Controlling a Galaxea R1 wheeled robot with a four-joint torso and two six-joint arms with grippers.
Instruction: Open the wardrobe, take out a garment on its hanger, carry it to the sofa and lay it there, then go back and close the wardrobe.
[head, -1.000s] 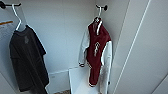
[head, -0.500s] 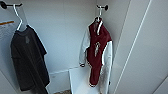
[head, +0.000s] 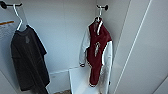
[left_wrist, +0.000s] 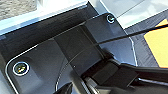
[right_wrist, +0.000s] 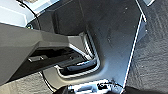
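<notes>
A: Wardrobe (head: 140, 50) stood open in the head view, its white door at the right of the frame. Garment (head: 97, 50), dark red with white sleeves, hung right of centre on the hanger (head: 99, 15), hooked on a dark peg (head: 103, 7) near the top.

B: And at the left?

A: A dark grey T-shirt (head: 27, 60) hung on another white hanger (head: 18, 17).

B: Wrist views?

A: Dark robot plates; whether either tool was wide or narrow, I could not tell.

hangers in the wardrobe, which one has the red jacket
The hanger on the right peg holds the red jacket; the left hanger carries a dark grey T-shirt.
</notes>
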